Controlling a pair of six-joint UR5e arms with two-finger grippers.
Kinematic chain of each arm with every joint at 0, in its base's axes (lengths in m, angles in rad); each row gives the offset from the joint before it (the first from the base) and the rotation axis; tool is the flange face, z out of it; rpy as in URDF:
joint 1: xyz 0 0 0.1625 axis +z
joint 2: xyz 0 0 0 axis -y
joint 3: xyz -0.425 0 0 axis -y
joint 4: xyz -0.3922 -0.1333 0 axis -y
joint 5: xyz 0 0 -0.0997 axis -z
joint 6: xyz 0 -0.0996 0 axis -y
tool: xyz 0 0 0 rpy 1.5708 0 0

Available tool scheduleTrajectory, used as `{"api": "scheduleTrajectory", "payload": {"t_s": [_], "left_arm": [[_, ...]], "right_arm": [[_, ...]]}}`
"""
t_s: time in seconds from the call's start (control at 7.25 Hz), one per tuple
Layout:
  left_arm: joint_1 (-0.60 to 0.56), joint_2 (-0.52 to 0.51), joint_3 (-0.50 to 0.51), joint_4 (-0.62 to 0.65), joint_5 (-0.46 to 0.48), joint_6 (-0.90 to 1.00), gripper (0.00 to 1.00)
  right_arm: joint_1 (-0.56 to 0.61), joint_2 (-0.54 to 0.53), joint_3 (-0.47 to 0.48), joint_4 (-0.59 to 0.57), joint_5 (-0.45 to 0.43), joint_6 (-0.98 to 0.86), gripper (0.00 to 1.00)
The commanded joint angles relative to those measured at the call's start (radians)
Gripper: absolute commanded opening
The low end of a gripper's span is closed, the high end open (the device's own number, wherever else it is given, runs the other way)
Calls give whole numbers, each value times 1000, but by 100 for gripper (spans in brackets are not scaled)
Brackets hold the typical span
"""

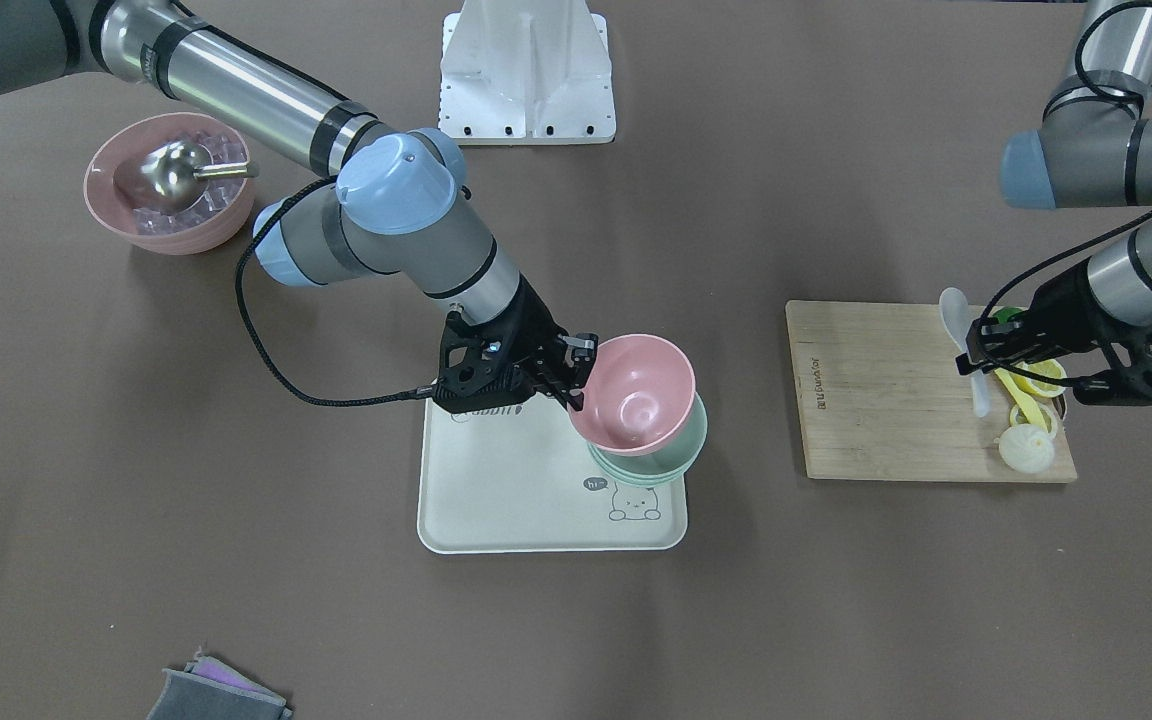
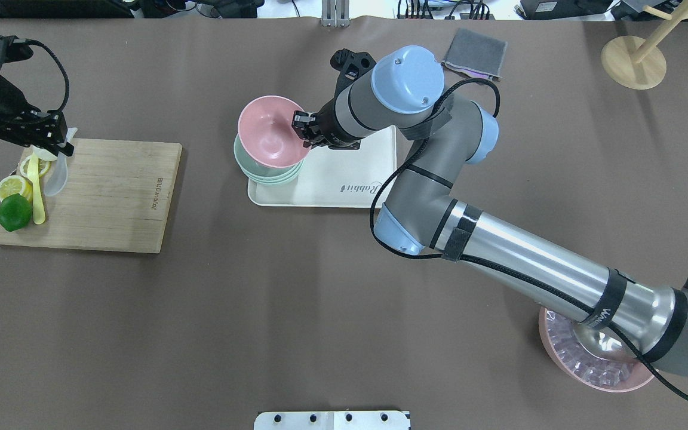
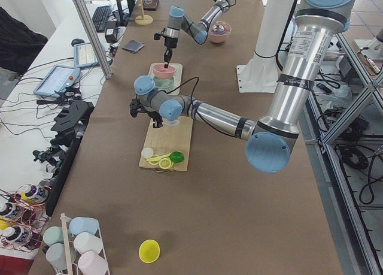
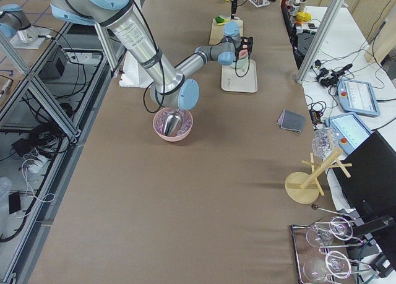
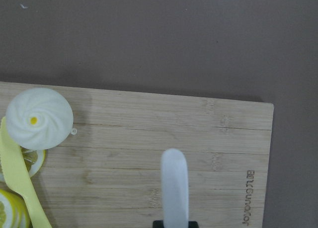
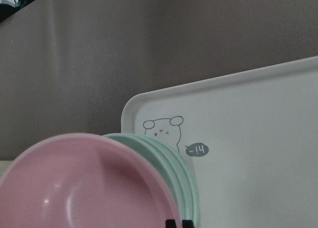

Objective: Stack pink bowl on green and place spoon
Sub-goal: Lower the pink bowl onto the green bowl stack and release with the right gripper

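Note:
The small pink bowl point(image 1: 636, 395) hangs tilted just over the mint-green bowl stack point(image 1: 681, 455), which stands on a corner of the white tray point(image 1: 506, 490). I cannot tell whether it touches the stack. My right gripper point(image 1: 578, 380) is shut on the pink bowl's rim point(image 2: 269, 131). The right wrist view shows the pink bowl point(image 6: 84, 188) in front of the green bowls point(image 6: 174, 158). My left gripper point(image 1: 976, 352) is shut on the white translucent spoon point(image 1: 954, 310) over the wooden cutting board point(image 1: 886, 400). The spoon point(image 5: 174, 183) sticks out from the jaws.
On the board's end lie a lime point(image 2: 14, 213), lemon slices point(image 2: 12, 186), a yellow utensil point(image 2: 36, 191) and a white swirled piece point(image 1: 1026, 448). The ribbed pink bowl with ice and scoop point(image 1: 166, 185), a grey cloth point(image 2: 475, 54) and a wooden stand point(image 2: 633, 60) lie further off.

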Motion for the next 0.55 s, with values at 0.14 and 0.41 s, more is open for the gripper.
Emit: {"api": "scheduleTrajectory", "payload": {"t_s": [0.14, 0.41], "left_arm": [[1, 0, 19, -12, 6, 3, 0], [1, -2, 19, -12, 2, 2, 0]], "right_arm": [[-4, 24, -29, 0, -15, -1, 0], [-4, 24, -34, 1, -19, -2, 0]]}}
